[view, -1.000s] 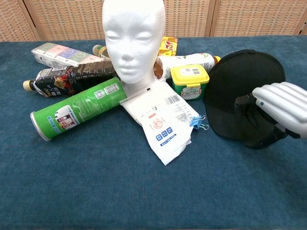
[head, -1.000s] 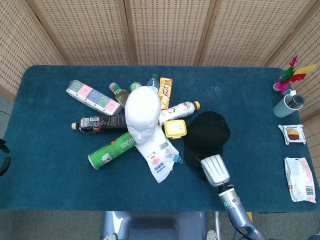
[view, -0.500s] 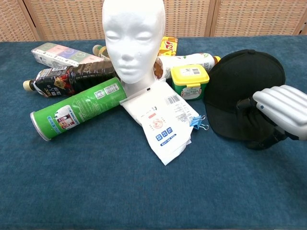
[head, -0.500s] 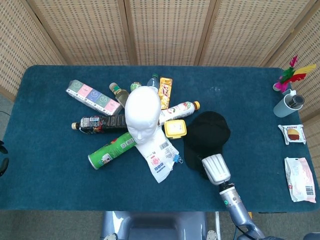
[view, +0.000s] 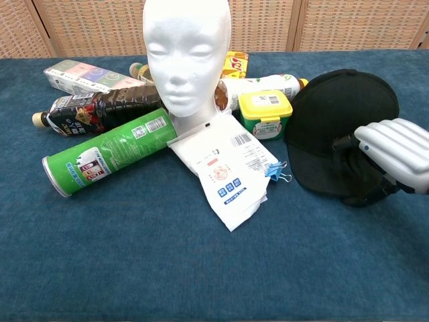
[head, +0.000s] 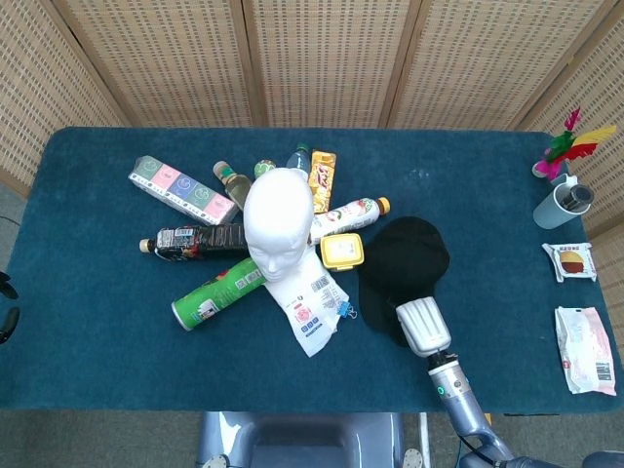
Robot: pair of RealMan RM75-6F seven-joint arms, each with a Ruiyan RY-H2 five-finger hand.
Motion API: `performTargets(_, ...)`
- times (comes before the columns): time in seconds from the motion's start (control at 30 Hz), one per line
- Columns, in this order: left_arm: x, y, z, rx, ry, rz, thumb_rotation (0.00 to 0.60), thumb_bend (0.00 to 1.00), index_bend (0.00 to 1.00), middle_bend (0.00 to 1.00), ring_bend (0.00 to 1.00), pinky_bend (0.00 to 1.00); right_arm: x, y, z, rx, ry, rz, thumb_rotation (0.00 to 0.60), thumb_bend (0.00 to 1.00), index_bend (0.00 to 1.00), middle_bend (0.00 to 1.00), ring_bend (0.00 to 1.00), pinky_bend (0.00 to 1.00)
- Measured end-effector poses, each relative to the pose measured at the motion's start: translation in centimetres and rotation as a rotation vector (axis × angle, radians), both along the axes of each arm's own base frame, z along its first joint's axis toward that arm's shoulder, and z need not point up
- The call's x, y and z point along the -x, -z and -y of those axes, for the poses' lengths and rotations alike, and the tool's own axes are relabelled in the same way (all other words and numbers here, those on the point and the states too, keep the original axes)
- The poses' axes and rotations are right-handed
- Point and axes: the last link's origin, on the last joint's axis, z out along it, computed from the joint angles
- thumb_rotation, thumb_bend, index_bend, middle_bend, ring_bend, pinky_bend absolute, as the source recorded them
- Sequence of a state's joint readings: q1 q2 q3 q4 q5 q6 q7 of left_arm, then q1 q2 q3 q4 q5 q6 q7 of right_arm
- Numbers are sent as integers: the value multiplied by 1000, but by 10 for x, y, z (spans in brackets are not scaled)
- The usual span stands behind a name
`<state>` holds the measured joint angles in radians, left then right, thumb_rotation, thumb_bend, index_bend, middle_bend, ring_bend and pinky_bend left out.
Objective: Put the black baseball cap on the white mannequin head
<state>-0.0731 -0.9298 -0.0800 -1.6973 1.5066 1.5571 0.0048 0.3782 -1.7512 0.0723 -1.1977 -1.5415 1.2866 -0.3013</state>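
Table has a dark blue cloth top; woven rattan screens stand behind it.

One black cap lies on the cloth right of centre, beside one white mannequin head that stands upright mid-table. The cap is not on the head.

Right hand sits at the cap's near edge, dark fingers at the brim and the dark thumb below. It looks like it's pinching the brim, though contact is partly hidden. Left hand is only just in view at the far left.

Clutter fanned around the head:
- one green can
- one dark bottle
- one white bottle
- one yellow tub
- one printed pouch
- one long box

Far right edge:
- one cup
- one feather shuttlecock
- two snack packets
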Motion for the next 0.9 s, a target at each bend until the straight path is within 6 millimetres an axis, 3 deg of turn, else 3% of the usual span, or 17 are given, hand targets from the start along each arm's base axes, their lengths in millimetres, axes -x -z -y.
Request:
performTargets(0.43,-2,2,-2,11,3,-5,600,366,477,356,286,312,2,-2,8,48,10,36,600,292,512,676,821,887)
performTargets(0.9,-3,2,-3,10,0,-10,600,366,477,356,287,312,9,-19,43,185,35,89,600,305,443,581,719,848)
